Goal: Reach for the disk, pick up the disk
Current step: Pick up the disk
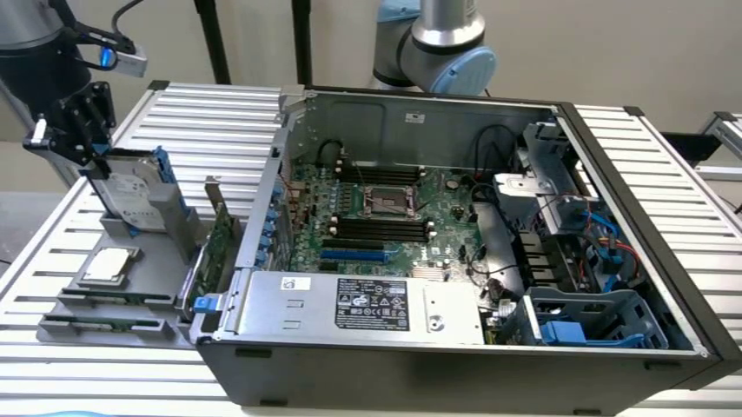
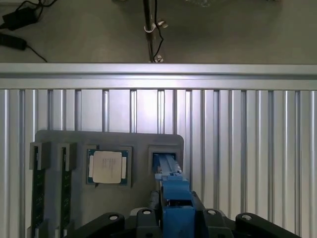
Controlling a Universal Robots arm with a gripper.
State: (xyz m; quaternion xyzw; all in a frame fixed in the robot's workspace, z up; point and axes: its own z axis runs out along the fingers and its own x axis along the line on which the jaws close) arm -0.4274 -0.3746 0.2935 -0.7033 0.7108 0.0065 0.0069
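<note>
The disk [image 1: 130, 195], a silver-grey hard drive with a white label and blue side rails, stands upright and slightly tilted in a slot of the grey holder [image 1: 128, 328] at the exterior view's left. My black gripper [image 1: 89, 159] is at the disk's upper end, its fingers pressed against both sides. In the wrist view the disk's blue rail [image 2: 171, 184] runs from the holder's slot up between the gripper [image 2: 176, 218] fingers. The disk's lower end sits at the slot; whether it is lifted clear I cannot tell.
A flat silver square chip [image 1: 104, 265] [image 2: 108, 167] lies in the grey holder [image 2: 138, 144], beside two long card slots [image 2: 37, 188]. A green card [image 1: 215, 239] stands upright next to the open computer case [image 1: 464, 261]. The slatted metal table [image 1: 221, 113] surrounds everything.
</note>
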